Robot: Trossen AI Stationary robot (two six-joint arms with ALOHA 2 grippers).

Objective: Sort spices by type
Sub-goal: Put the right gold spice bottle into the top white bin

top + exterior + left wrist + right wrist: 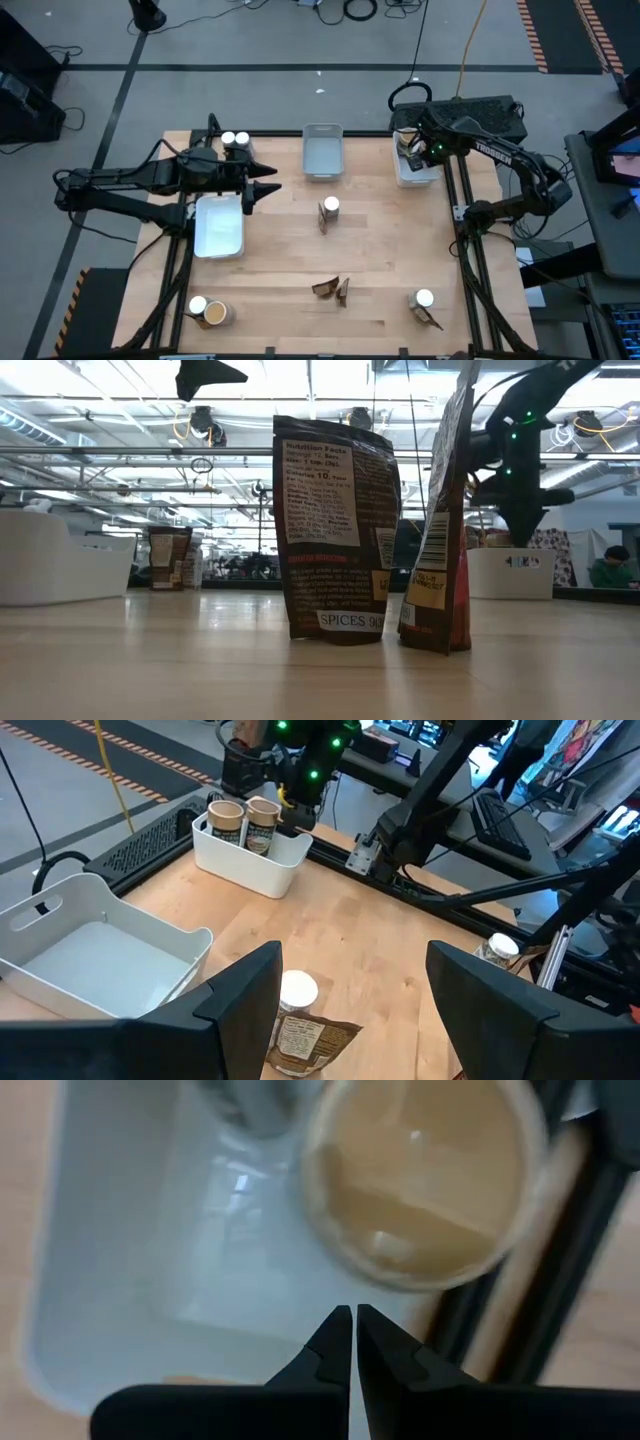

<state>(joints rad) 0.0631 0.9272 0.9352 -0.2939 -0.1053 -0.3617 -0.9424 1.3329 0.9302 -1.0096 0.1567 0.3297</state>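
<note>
My right gripper (354, 1320) is shut with nothing between its fingers. It points down into the white tray (415, 172) at the far right, beside a tan-topped tub (420, 1180). Two tubs (245, 823) stand in that tray. My left gripper (262, 190) hangs open over the table's left, past another white tray (220, 228). A white-capped jar (297, 990) and a brown packet (305, 1045) stand mid-table. Two packets (331, 289) stand upright near the front edge.
A grey tray (322, 152) sits at the far middle. Two jars (235, 140) stand at the far left. At the near left are a jar (198, 304) and a tub (216, 315), at the near right a jar (424, 298) and a packet (430, 319).
</note>
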